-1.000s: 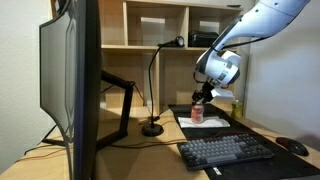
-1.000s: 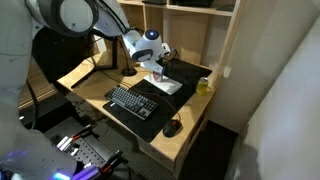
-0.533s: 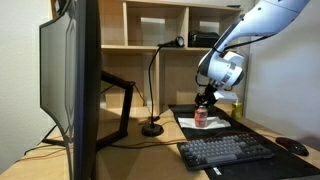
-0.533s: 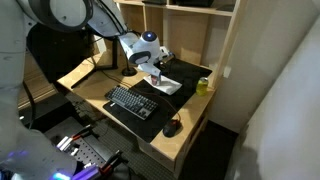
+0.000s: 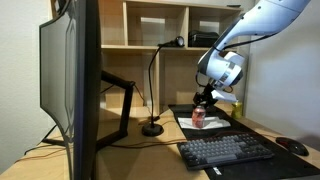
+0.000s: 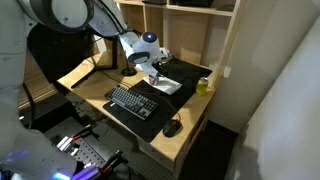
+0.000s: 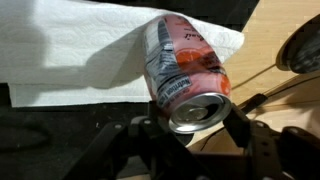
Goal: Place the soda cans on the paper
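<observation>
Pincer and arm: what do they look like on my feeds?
The arm has smooth white rounded shells and a bulky white-and-grey wrist housing. The pincer below it is black; in the wrist view its fingers look dark and blocky. A dark cable runs along the arm; I can't read any markings.

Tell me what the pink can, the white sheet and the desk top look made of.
Pink can: metal, likely aluminium; bare silvery rimmed top, glossy printed wall.
White sheet: soft matte paper with an embossed quilted grain, more like paper towel.
Desk top: light wood or wood-look laminate, smooth; cannot tell which.
</observation>
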